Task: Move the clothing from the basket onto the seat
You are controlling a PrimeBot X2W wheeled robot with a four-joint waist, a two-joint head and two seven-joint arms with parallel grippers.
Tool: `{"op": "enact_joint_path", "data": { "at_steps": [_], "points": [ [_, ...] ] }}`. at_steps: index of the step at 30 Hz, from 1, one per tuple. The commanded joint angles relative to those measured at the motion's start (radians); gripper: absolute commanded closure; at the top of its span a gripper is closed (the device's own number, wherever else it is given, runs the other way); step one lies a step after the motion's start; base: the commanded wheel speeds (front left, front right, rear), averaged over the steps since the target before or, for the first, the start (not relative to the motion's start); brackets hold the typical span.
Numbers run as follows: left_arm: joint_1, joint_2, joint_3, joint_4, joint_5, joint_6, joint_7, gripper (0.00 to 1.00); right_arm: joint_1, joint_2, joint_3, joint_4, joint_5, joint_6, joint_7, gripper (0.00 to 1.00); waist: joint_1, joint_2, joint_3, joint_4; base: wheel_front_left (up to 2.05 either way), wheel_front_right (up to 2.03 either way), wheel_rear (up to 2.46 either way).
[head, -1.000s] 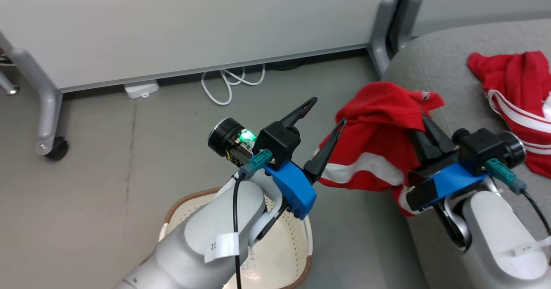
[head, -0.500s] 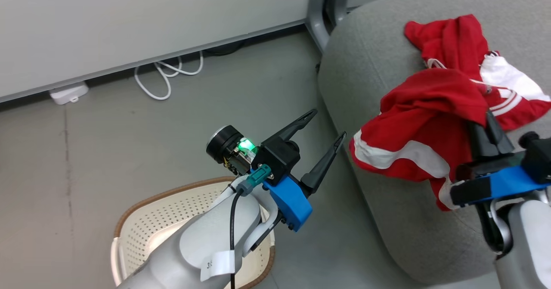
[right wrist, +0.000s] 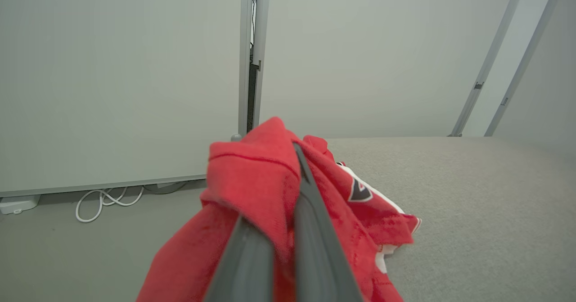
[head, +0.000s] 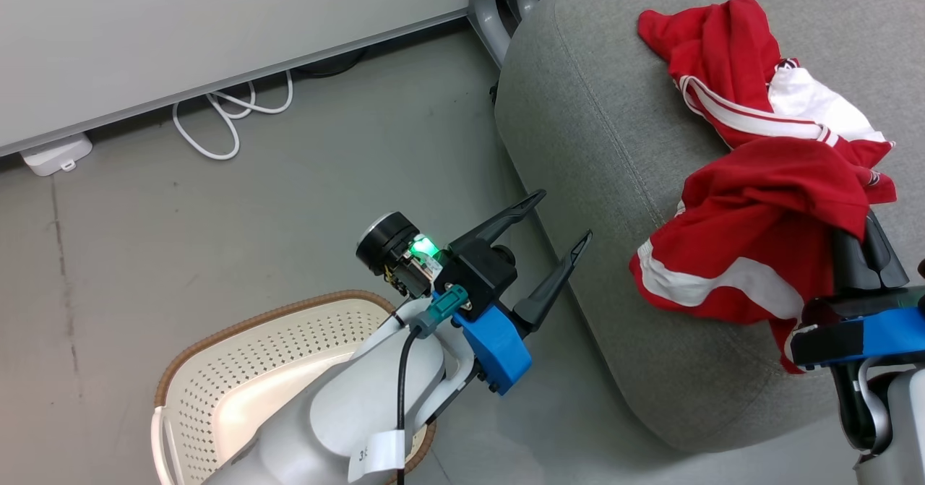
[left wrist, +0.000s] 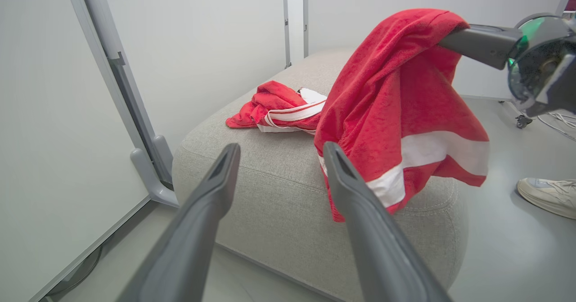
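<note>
Step in hand: carrying a garment to the seat [head: 600, 145]; the release is not yet made.
Right gripper [head: 863, 250]: clamped on a red garment [head: 759, 232] that drapes over its fingers, at 3 o'clock in the head view.
Left gripper [head: 565, 214]: jaws wide apart, holding nothing, near the centre and pointing toward 1 o'clock, just beside the seat's rounded edge.
Clothing: a second garment [head: 723, 58] lies on the seat at 1 o'clock. The held one hangs over the cushion near its edge, and I cannot tell whether the two touch.
Basket [head: 274, 315]: on the floor at 7 o'clock, partly behind the left forearm; the part that shows holds no clothing.
Next move, as I judge it: take the right gripper further in over the cushion, lower it until the cloth rests on top, then part the jaws.
Risk: cloth draped over the fingers may cling, and a hem left past the edge could slide to the floor.
</note>
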Motion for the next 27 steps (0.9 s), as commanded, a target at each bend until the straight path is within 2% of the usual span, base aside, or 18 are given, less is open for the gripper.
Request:
{"op": "enact_joint_path", "data": {
  "at_steps": [1, 8, 13, 19, 27],
  "points": [
    [-0.003, 0.001, 0.007, 0.001, 0.007, -0.001, -0.003, 0.0, 0.005, 0.003, 0.0, -0.005, -0.007, 0.0, -0.001, 1.0, 0.0, -0.0001, 0.0, -0.001, 0.0, 0.0, 0.0],
    [-0.025, 0.0, 0.019, -0.006, 0.031, 0.003, -0.003, 0.0, -0.091, -0.015, 0.028, -0.018, 0.005, 0.0, -0.001, 1.0, 0.0, -0.0001, 0.03, 0.002, 0.0, 0.0, 0.0],
    [-0.082, -0.008, 0.014, -0.003, 0.056, 0.006, -0.003, 0.0, -0.235, -0.057, -0.004, -0.038, 0.025, 0.0, -0.001, 1.0, 0.0, -0.0001, 0.111, 0.023, 0.0, 0.0, 0.0],
    [-0.18, -0.021, -0.001, 0.007, 0.092, 0.001, 0.009, 0.0, -0.462, -0.154, -0.122, -0.035, 0.06, 0.0, -0.001, 1.0, 0.0, -0.0001, 0.259, 0.052, 0.0, 0.0, 0.0],
    [-0.296, -0.029, -0.01, 0.015, 0.128, 0.012, 0.022, 0.0, -0.655, -0.348, -0.271, 0.066, 0.08, 0.0, 0.0, 1.0, 0.0, -0.0001, 0.441, 0.091, 0.0, 0.0, 0.0]
  ]
}}
